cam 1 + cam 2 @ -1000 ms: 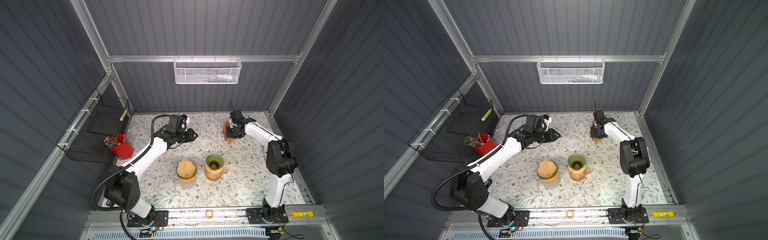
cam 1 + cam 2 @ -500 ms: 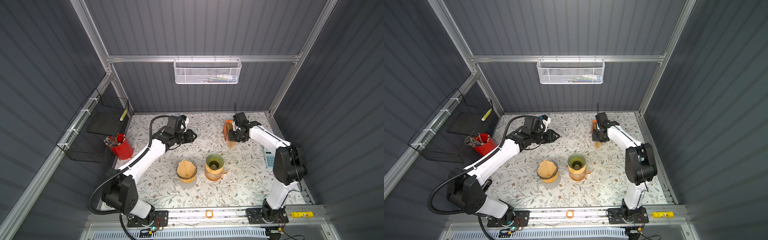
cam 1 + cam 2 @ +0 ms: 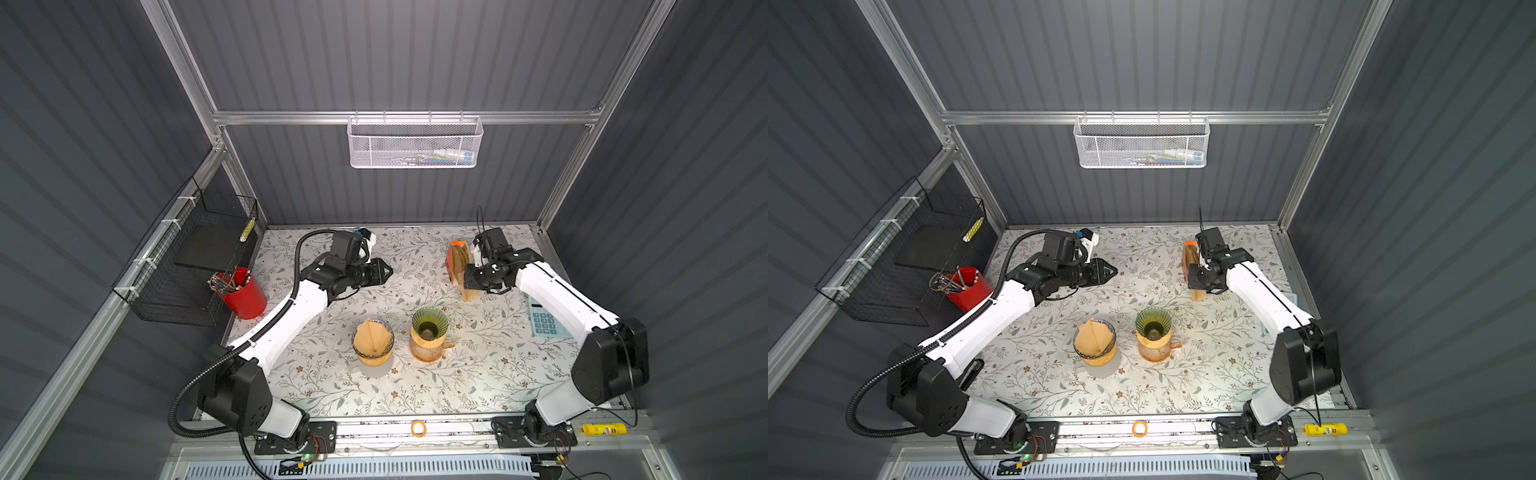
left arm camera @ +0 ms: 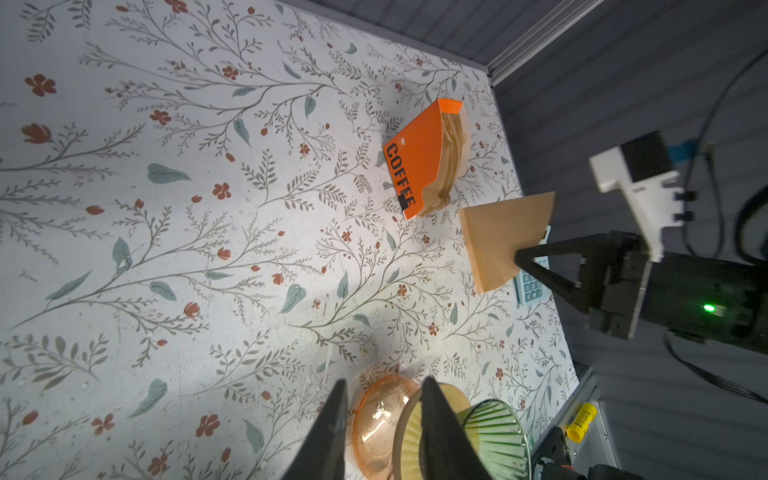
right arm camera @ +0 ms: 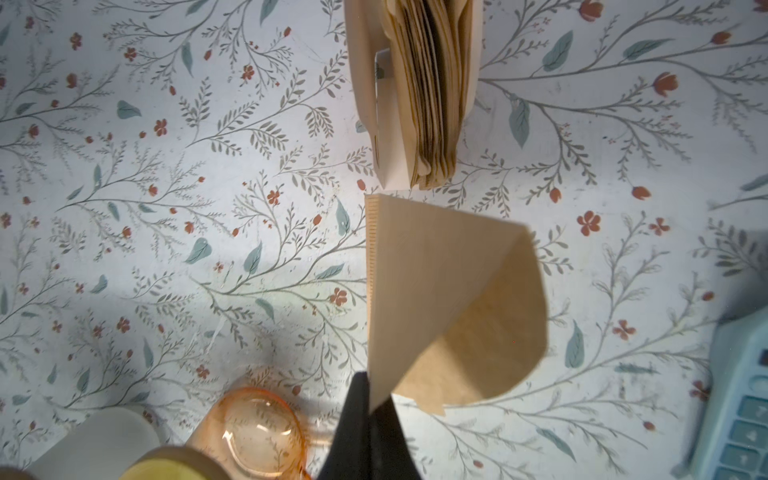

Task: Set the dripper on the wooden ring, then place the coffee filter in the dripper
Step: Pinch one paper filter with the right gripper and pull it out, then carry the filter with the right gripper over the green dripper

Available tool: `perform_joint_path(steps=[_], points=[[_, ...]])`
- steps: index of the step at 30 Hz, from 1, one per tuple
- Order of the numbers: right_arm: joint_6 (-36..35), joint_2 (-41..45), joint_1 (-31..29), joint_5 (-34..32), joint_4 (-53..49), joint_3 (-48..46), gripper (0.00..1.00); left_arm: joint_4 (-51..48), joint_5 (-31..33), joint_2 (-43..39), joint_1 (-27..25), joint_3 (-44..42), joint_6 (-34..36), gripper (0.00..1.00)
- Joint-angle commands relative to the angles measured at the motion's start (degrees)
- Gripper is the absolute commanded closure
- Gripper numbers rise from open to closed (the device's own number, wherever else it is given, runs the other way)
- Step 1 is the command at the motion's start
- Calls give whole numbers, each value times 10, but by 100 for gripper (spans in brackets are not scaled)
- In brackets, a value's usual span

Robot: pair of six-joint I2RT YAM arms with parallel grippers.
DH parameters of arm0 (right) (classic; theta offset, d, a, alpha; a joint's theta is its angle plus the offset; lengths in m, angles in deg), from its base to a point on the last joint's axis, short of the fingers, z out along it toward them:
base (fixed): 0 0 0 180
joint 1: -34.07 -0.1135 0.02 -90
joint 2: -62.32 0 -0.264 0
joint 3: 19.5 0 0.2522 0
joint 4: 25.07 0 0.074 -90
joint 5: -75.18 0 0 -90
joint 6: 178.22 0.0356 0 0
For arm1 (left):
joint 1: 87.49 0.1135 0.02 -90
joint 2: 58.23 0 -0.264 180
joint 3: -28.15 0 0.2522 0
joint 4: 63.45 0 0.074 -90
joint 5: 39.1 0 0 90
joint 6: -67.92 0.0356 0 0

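My right gripper (image 5: pixel 370 395) is shut on the corner of a brown paper coffee filter (image 5: pixel 449 299), which hangs just clear of the orange filter box (image 3: pixel 455 259). In both top views the filter (image 3: pixel 469 293) (image 3: pixel 1199 294) hangs at the back right, below that gripper (image 3: pixel 467 282). The green ribbed dripper (image 3: pixel 430 326) (image 3: pixel 1153 326) stands on an orange glass carafe (image 5: pixel 257 428) at mid-table, nearer the front than the filter. My left gripper (image 3: pixel 388 274) (image 4: pixel 382 384) hovers at the back left, jaws partly open with nothing between them.
A second dripper (image 3: pixel 372 340), with a filter inside, stands left of the green one. A red pen cup (image 3: pixel 241 293) and a black wire basket (image 3: pixel 195 257) are on the left. A blue calculator (image 3: pixel 544 320) lies under the right arm. A white mesh basket (image 3: pixel 415 143) hangs on the back wall.
My right gripper has drawn the filter out of the orange box and moved it toward the front. The left gripper has barely shifted.
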Motion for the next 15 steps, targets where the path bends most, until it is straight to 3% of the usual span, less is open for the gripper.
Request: perform_joint_path(steps=[1,7,15], points=[[-12,56,-9,28,-69,6,99,-60,15,-18,5,27,24,68],[-26,121,-31,54,-183,48,99,-119,35,-29,4,41,41,68],[-23,151,-107,56,-302,124,99,-161,37,-51,4,46,55,68]])
